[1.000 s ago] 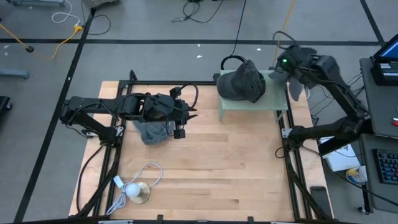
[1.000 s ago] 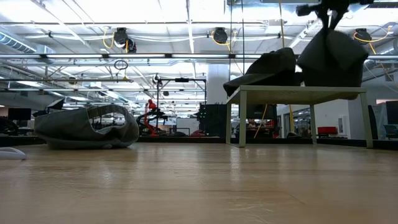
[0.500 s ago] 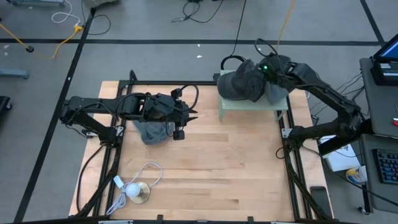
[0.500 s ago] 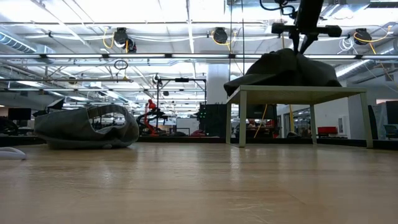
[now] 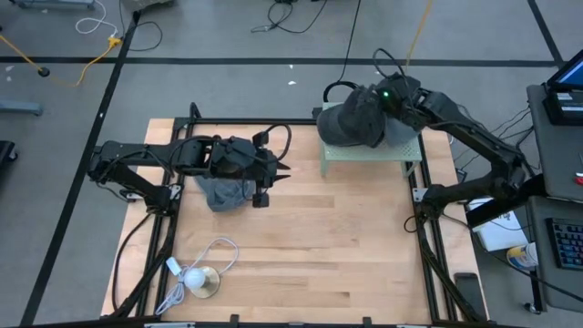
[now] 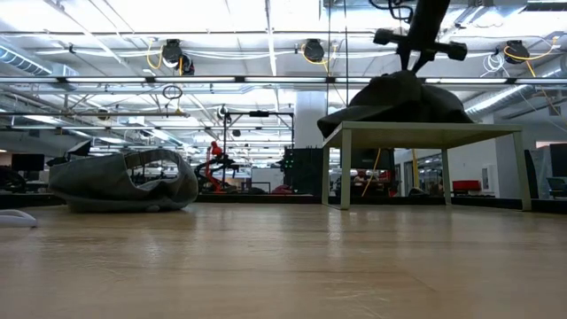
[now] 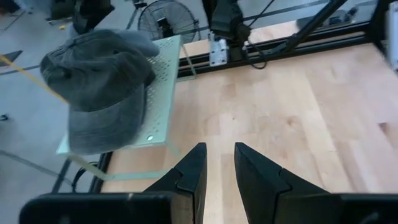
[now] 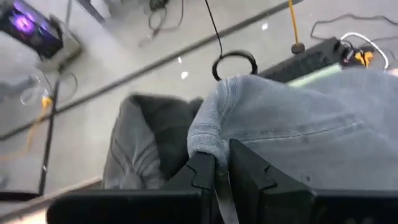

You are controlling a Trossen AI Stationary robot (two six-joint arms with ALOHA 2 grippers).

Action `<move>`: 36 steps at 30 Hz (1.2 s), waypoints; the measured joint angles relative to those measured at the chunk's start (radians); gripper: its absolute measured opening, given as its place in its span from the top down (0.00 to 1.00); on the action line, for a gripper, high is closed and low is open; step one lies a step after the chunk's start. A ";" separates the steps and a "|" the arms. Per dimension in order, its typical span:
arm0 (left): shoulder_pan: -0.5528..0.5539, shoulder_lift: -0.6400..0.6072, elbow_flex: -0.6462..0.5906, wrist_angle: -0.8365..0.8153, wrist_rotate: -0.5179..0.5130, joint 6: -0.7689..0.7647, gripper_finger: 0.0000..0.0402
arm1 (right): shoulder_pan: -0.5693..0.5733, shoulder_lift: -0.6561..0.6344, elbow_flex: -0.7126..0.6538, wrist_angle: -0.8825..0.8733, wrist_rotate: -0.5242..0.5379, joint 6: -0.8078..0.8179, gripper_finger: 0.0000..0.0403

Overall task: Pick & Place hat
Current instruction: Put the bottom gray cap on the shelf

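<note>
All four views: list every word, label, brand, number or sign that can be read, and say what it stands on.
No readable text in any view.
Dark grey fabric cap on the pale green perforated metal stand: no logo or lettering shows.
Lighter grey cap held by the right gripper: only stitching shows.
Grey crumpled cap on the wooden table: no marking shows.

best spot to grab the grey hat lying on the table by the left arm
Judging by its pose, take the hat by the raised rim edge seen in the low view, coming straight down with one finger inside the opening. The crown sags flat, so the upstanding rim looks like the firmest fold to pinch.
</note>
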 joint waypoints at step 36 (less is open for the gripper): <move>0.008 0.000 0.000 0.041 0.040 0.028 0.78 | -0.020 0.035 -0.001 -0.008 -0.142 -0.045 0.63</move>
